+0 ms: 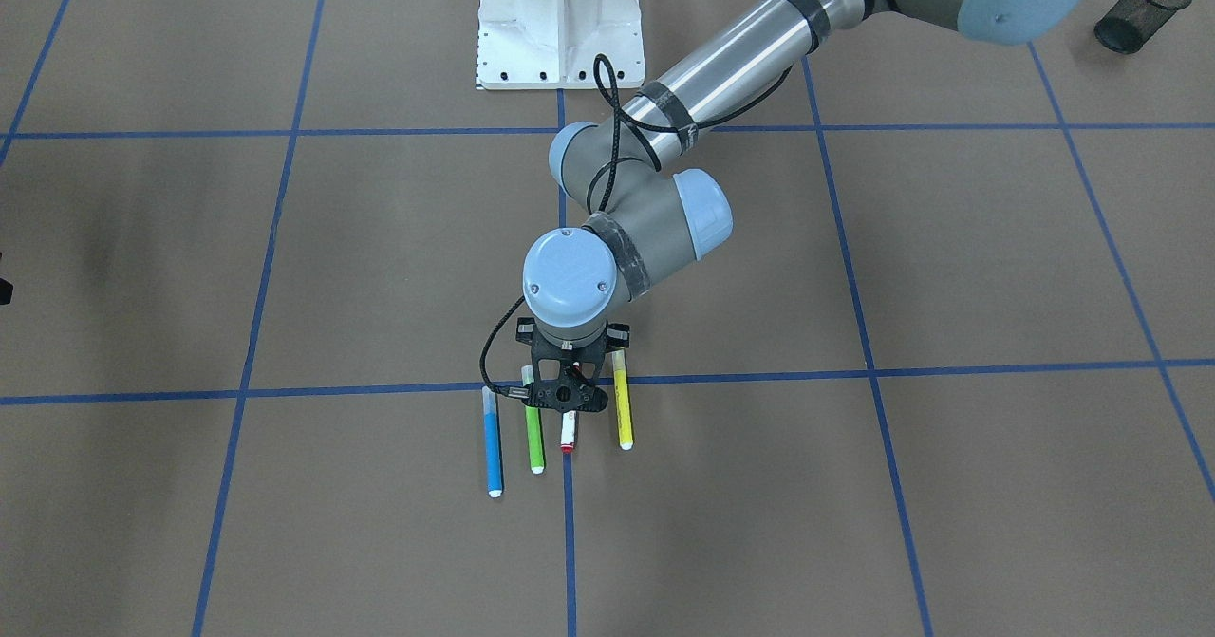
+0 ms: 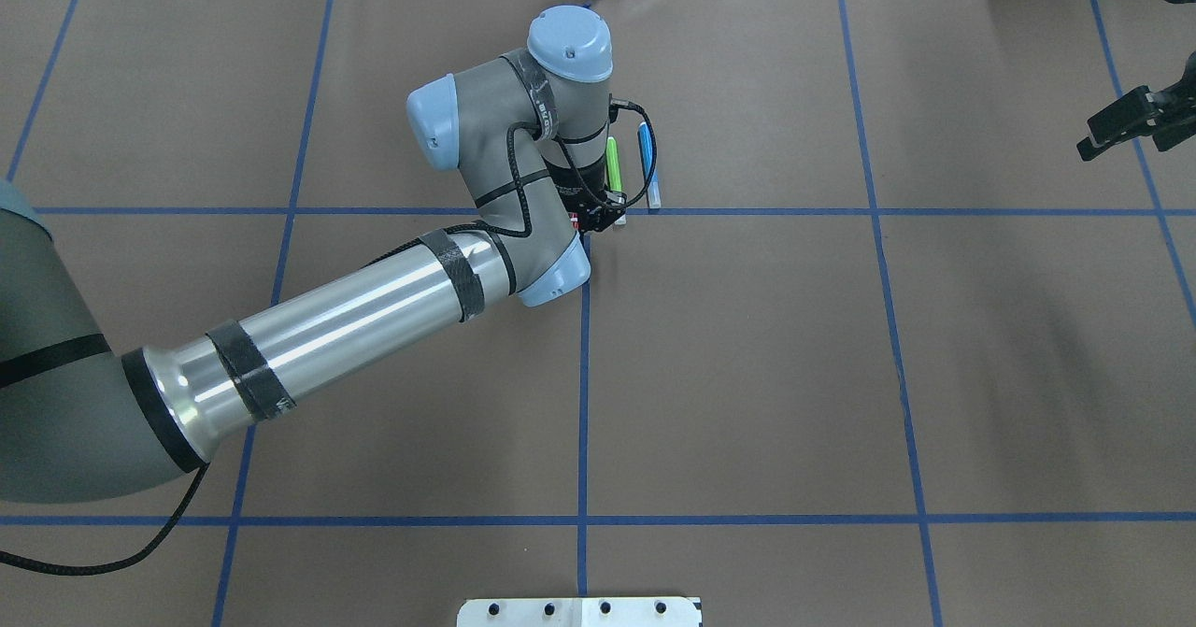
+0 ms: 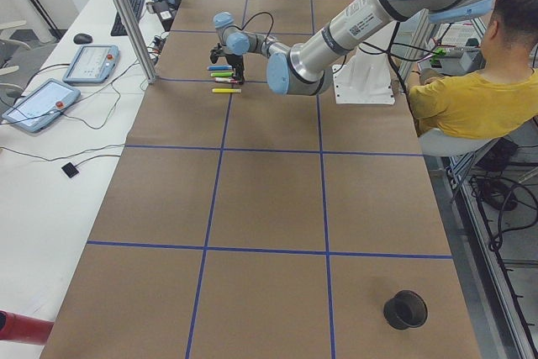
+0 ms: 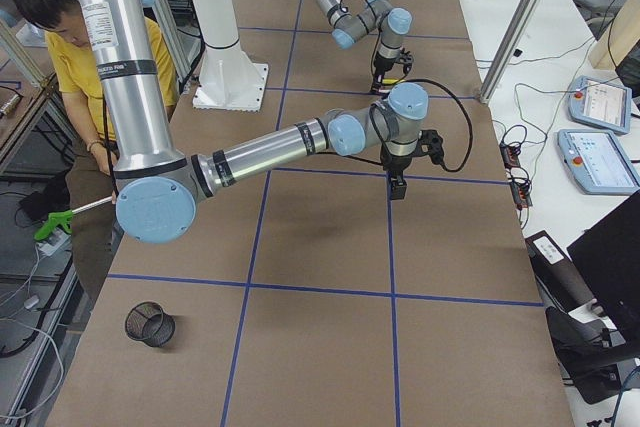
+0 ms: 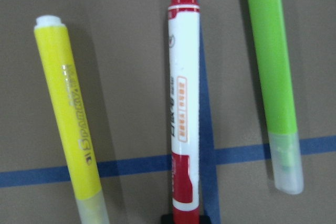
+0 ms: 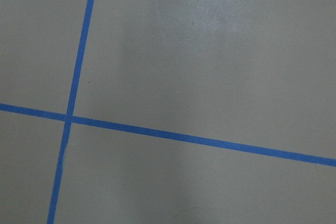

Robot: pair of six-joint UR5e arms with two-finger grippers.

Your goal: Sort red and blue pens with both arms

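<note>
Red pen (image 5: 184,114) fills the middle of the left wrist view, lying flat on the brown desk (image 1: 949,523) along a blue tape line (image 5: 208,77), its red cap at the bottom edge where a second tape line crosses. A yellow marker (image 5: 71,129) lies to one side of it and a lime-green marker (image 5: 273,72) to the other, both apart from it and roughly parallel.

From the front-facing camera the four lie in a row: the blue pen (image 1: 493,452), then the green marker, the red pen and the yellow marker, none touching. The left arm (image 1: 721,58) reaches out over the desk, and the left gripper (image 1: 567,392) hangs low, directly over the red pen, covering its upper part. Whether the jaws are spread or closed there, or touch the pen, I cannot tell; only a small black piece shows at the wrist view's lower edge beside the cap.

The right gripper (image 2: 1098,136) hangs well apart from the pens, over bare desk crossed by tape. How its jaws stand I cannot tell; nothing shows in them.

A black mesh cup (image 1: 1139,10) stands upright on the desk's far corner, and a white pedestal (image 1: 560,29) stands at the robot's base.
</note>
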